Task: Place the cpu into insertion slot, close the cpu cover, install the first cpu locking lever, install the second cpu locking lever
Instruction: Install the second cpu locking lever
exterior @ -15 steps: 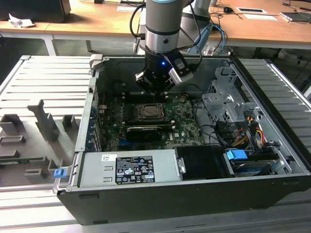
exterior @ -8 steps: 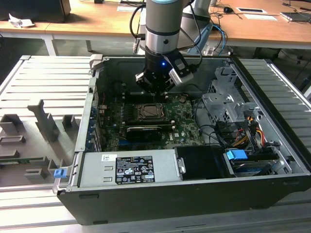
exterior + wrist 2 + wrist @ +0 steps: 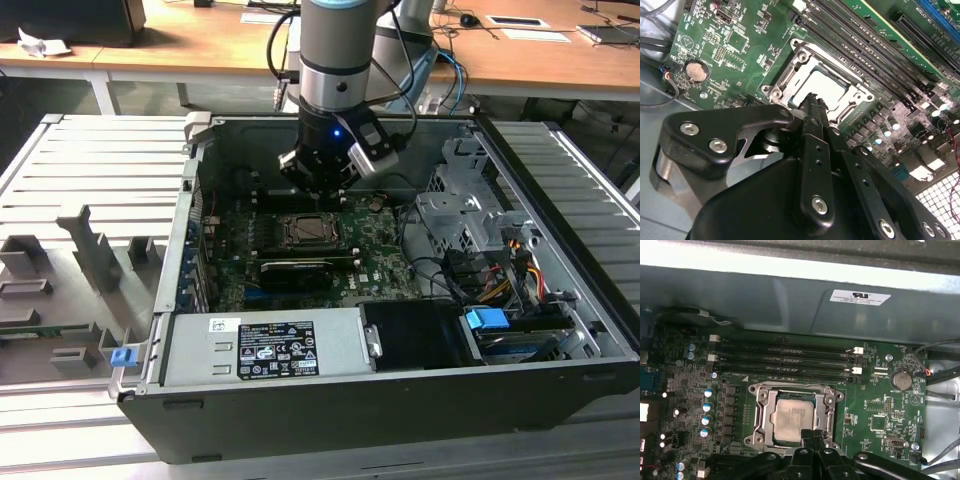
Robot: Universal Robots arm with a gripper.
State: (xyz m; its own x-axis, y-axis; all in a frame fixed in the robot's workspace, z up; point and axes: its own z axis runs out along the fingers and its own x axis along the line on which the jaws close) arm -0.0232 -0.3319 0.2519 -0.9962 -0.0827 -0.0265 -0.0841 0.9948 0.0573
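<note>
Arm over the open PC case (image 3: 400, 330), gripper (image 3: 812, 100) down at the socket edge.

On the green board (image 3: 890, 415) the cpu cover (image 3: 762, 412) lies flat over the insertion slot (image 3: 312, 232), the cpu (image 3: 794, 421) seated and showing through its window: placing and cover look done. Lever state is hard to read. Gripper fingers are pinched together, holding nothing.
</note>
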